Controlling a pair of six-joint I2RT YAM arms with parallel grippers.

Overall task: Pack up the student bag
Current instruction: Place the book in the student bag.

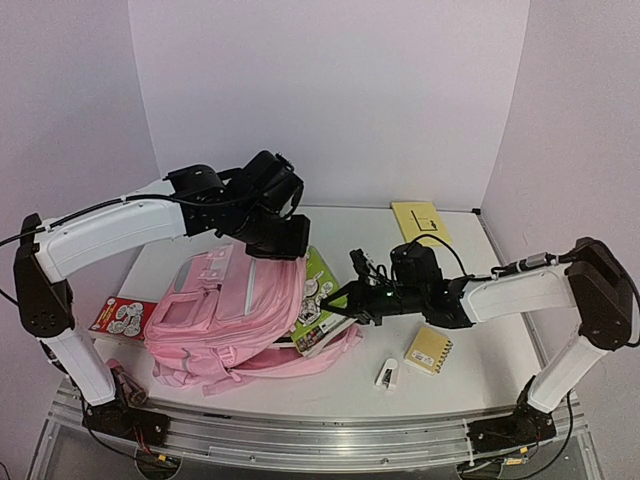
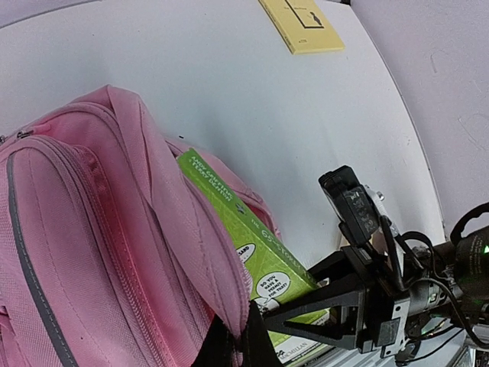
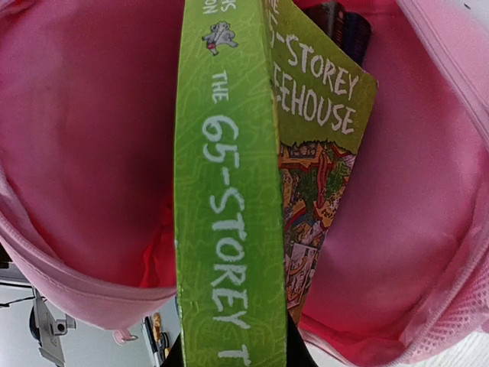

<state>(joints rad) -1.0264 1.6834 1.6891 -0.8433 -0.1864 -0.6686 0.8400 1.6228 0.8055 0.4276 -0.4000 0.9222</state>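
The student bag, a large pink backpack, lies on the table with its mouth facing right. My left gripper is shut on the bag's upper pink edge and holds the opening up; its fingertips pinch the fabric. My right gripper is shut on a green book, clamping its spine. The book's far end sits inside the bag's pink lining. The right gripper's fingers barely show beside the spine.
A small yellow notepad and a small white object lie at the front right. A yellow pad lies at the back. A red and white booklet rests left of the bag. A dark item shows deep inside.
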